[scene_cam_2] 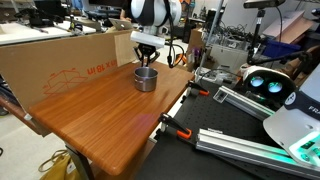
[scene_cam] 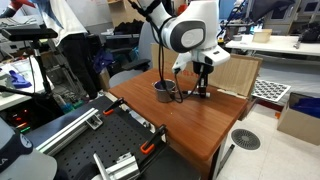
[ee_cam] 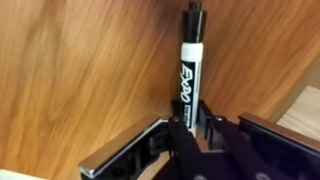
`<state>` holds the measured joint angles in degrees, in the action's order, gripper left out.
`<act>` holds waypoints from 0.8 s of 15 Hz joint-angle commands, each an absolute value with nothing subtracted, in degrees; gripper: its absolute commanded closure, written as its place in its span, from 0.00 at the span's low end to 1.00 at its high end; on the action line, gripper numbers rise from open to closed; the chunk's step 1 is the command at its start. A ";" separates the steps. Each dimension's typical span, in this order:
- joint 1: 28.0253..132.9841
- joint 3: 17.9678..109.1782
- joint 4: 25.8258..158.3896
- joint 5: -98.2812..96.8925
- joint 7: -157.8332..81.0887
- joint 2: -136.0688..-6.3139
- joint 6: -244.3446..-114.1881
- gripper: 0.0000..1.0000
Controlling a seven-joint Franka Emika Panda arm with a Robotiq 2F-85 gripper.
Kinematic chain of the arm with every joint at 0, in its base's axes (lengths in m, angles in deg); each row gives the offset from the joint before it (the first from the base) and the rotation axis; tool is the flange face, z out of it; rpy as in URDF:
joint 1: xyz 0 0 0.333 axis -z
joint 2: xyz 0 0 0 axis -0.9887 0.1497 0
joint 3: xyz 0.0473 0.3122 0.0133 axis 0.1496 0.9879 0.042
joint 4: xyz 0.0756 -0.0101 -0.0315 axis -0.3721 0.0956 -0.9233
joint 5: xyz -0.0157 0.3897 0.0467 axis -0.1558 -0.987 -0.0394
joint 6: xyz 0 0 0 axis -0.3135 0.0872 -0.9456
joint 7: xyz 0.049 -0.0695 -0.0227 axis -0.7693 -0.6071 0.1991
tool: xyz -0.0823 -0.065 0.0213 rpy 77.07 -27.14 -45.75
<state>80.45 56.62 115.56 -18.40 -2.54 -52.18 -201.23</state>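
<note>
Claw (ee_cam: 190, 125) is clamped tight around a black dry-erase marker (ee_cam: 190, 65), gripping it near one end. In the wrist view, the rest of the marker runs out flat against the wooden counter (ee_cam: 80, 70). In both exterior views the claw sits low, just beside a small metal cup (scene_cam: 163, 92), with a cardboard box (scene_cam_2: 70, 60) behind it.

The dry-erase marker (ee_cam: 190, 70) lies flat on the wooden table (ee_cam: 80, 70), its near end between the fingers of the gripper (ee_cam: 190, 128). In an exterior view, the metal cup (scene_cam: 163, 92) stands just beside the gripper, probably not touching. A cardboard box (scene_cam_2: 60, 60) runs along the table's edge behind it.
</note>
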 commanded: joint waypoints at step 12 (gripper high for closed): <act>79.58 57.98 140.43 -19.02 -7.52 -77.67 -207.94 0.95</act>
